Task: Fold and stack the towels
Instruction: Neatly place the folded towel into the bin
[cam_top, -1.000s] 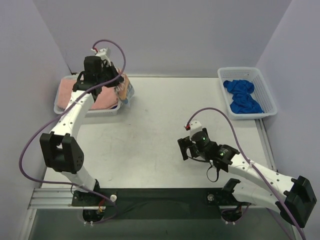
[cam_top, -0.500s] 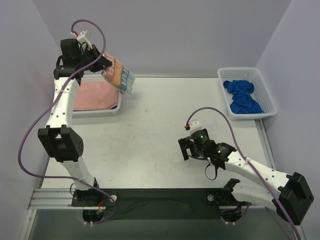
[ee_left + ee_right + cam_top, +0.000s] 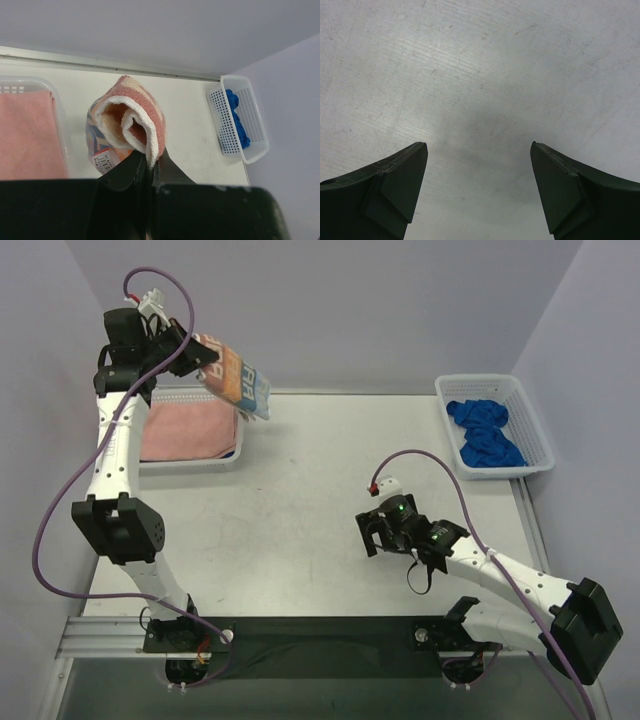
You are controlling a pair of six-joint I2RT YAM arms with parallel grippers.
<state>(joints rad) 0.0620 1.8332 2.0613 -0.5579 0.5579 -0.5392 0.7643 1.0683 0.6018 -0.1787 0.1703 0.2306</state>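
Note:
My left gripper (image 3: 196, 362) is raised high at the back left, shut on the edge of the white towel with orange and blue lettering (image 3: 238, 385), which hangs folded below it. In the left wrist view the same towel (image 3: 131, 119) curls out from between the closed fingers (image 3: 131, 167). A salmon-pink towel (image 3: 187, 430) lies flat in the left basket (image 3: 193, 464). A crumpled royal-blue towel (image 3: 483, 432) sits in the right basket (image 3: 535, 430). My right gripper (image 3: 378, 536) hovers low over bare table, open and holding nothing (image 3: 477, 150).
The white mesh baskets stand at the back left and back right of the grey table (image 3: 310, 500). Purple walls close in on three sides. A purple cable (image 3: 430, 458) loops above the right arm.
The left arm has lifted the lettered towel higher and swung back and left. The right arm has hardly moved.

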